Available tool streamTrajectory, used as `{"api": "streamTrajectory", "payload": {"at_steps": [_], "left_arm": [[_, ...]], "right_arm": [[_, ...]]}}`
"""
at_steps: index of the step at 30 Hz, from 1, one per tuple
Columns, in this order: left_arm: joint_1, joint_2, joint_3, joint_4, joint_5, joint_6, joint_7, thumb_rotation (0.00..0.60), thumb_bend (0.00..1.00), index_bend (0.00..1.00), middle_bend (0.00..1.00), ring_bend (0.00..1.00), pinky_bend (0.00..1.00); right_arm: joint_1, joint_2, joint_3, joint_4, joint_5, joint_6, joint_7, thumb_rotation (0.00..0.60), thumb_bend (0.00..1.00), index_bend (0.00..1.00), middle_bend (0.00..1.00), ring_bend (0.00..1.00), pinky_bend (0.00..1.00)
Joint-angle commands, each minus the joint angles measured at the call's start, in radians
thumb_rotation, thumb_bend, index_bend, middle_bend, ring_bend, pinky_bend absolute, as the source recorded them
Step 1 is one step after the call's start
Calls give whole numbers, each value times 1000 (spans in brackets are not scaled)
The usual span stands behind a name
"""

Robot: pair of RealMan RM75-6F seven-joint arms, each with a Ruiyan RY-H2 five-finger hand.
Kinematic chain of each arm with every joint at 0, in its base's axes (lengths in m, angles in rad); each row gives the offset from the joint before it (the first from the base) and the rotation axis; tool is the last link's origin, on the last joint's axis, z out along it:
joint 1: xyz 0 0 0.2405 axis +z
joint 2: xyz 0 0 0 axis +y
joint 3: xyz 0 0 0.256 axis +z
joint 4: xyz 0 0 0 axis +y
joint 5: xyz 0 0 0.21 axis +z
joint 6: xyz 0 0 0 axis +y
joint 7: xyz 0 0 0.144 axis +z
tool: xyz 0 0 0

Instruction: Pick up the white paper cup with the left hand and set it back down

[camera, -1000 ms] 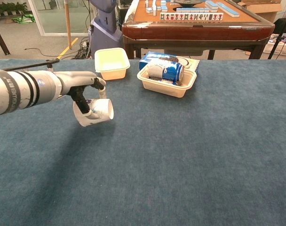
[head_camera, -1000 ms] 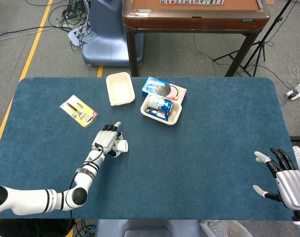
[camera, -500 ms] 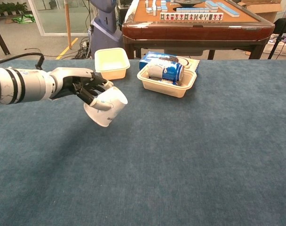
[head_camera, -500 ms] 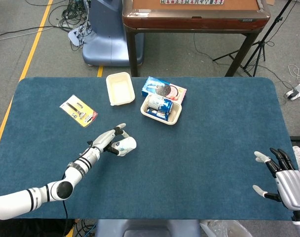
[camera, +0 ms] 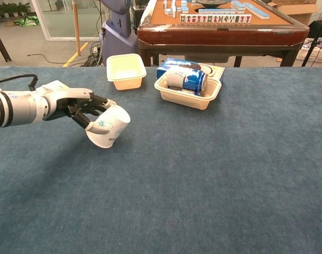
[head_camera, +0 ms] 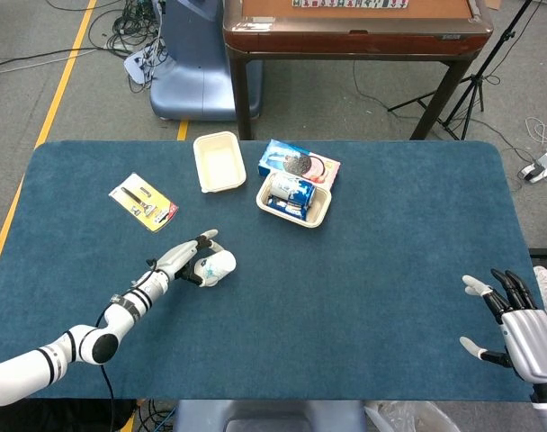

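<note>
the left hand (camera: 81, 107) is gripping the white paper cup (camera: 106, 127), its dark fingers (camera: 95, 103) wrapping over the upper side of the cup wall, and the cup is tilting strongly, with its open mouth facing down and toward the table and its closed base pointing up and to the right. in the head view the same left hand (head_camera: 177, 261) and the white paper cup (head_camera: 213, 265) are sitting over the left-centre part of the blue table (head_camera: 390, 270), well apart from the empty tray (head_camera: 219, 162) and from the second tray (head_camera: 296, 200) holding a blue packet. from the chest view the cup's lower rim looks to be at or just above the cloth, but it is not clear whether it is actually touching. judging from this, the pick-up part seems to be done, since the cup is in the grasp, and the setting-down part is not yet finished: the cup is not standing upright on the table and the fingers are not letting go. what is remaining looks like bringing the cup upright, settling it on the cloth and freeing it. the right hand (head_camera: 516, 328) is hovering over the near right edge with its fingers spread and nothing in it.
</note>
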Motion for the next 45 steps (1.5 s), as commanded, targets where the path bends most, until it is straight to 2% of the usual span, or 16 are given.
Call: {"api": "streamTrajectory", "payload": {"at_steps": [1,8,15,21,26,28,34,40,45], "left_arm": [[4,9,20,27,37,-8,-33,600,229,259,0,0,0],[19,80,39,-13,90,3,-93,600,229,74,0,0,0],[40,173,53,-119,126,67,-95,600,229,28,0,0,0],[106,239,76,-242,80,275,100,600,228,55,0,0,0],[201,259,117,-353,23,543,376,600,229,113,0,0,0],[245,271,139,-396,15,633,451,600,229,123,0,0,0],[364,326,204,-482,56,823,533,600,229,136,0,0,0],[461,371,263,-546,114,945,555,600,229,138,0,0,0],[533,365,310,-554,188,1050,603,600,229,137,0,0,0]], "right_arm": [[-2,0,0,-1,-2,4,0,600,119,188,304,52,0],[-6,0,-1,0,-7,12,0,600,120,188,304,52,0],[-3,0,3,4,-4,9,4,600,120,188,304,52,0],[3,5,8,9,13,-6,13,600,120,188,304,52,0],[15,2,12,16,23,-28,24,600,120,188,304,52,0],[21,1,12,20,26,-38,31,600,120,188,304,52,0],[41,-2,16,28,27,-66,39,600,120,188,304,52,0],[54,-6,18,25,24,-81,33,600,120,188,304,52,0],[62,-12,18,29,19,-88,31,600,120,188,304,52,0]]}}
